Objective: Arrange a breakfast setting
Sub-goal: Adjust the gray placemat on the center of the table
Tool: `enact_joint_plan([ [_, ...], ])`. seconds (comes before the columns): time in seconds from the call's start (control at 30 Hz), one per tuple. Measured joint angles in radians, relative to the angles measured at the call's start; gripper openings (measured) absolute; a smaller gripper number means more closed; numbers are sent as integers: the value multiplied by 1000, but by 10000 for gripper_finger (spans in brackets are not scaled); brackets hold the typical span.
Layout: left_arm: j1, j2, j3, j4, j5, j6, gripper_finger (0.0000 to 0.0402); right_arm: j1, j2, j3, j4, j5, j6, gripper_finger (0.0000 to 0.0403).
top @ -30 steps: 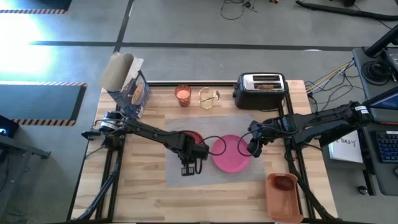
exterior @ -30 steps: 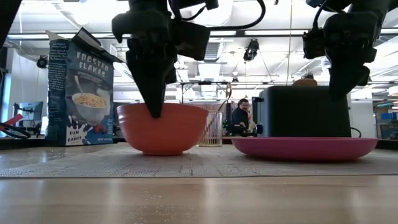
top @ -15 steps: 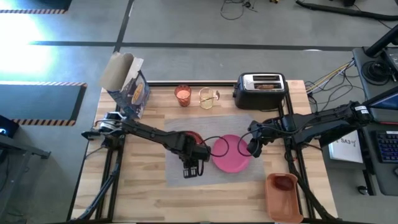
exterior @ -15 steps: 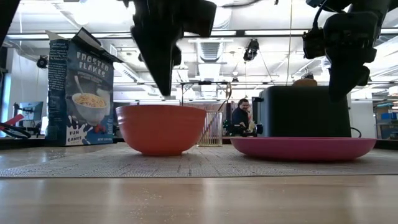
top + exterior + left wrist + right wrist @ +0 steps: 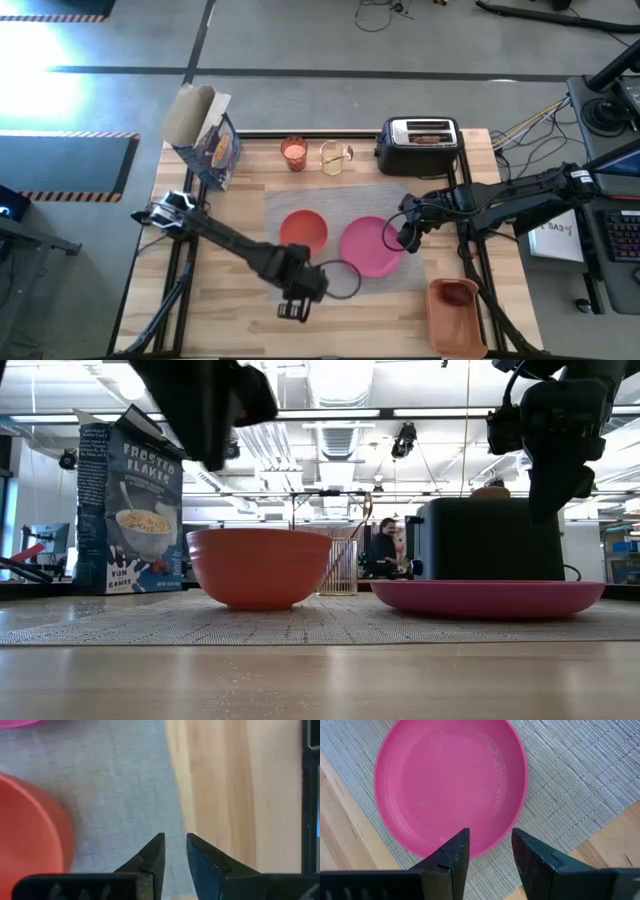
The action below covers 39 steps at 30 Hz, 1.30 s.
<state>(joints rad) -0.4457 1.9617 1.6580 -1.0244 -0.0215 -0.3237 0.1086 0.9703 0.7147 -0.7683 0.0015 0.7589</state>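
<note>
Since a second ago the left gripper (image 5: 292, 309) has pulled off the orange-red bowl (image 5: 303, 229) toward the lower centre of the high view, its fingers (image 5: 152, 855) slightly parted and empty. At desk level that arm is only a dark blur at upper left. Bowl and pink plate (image 5: 372, 246) sit side by side on the grey placemat (image 5: 285, 283). Above the plate's right edge hangs the right gripper (image 5: 409, 238), fingers apart, gripping nothing. Farther back stand a cereal box (image 5: 205, 137), drink glass (image 5: 293, 153) and toaster (image 5: 419, 146).

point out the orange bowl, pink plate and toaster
orange bowl (image 5: 303, 229), high view, inside bottom
pink plate (image 5: 368, 248), high view, bare middle
toaster (image 5: 420, 146), high view, top by the slots
</note>
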Motion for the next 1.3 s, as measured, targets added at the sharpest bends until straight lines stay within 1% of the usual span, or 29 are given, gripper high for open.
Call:
enact_joint_plan([
  [0.13, -33, 5, -30, 52, -67, -38, 46, 0, 0, 0, 0, 0, 0, 137],
  [0.2, -36, 11, -53, 93, -81, -66, 39, 0, 0, 0, 0, 0, 0, 137],
  [0.53, -38, 42, -177, 285, -92, -113, 9, 0, 0, 0, 0, 0, 0, 137],
  [0.63, -36, 47, -210, 327, -114, -128, 5, 0, 0, 0, 0, 0, 0, 137],
  [0.8, -35, 48, -274, 396, -119, -162, 3, 0, 0, 0, 1, 0, 0, 137],
  [1.17, -41, 44, -362, 434, -123, -223, 3, 0, 0, 0, 1, 0, 0, 137],
  [1.3, -55, 42, -373, 415, -129, -254, 3, 0, 0, 0, 0, 0, 0, 137],
])
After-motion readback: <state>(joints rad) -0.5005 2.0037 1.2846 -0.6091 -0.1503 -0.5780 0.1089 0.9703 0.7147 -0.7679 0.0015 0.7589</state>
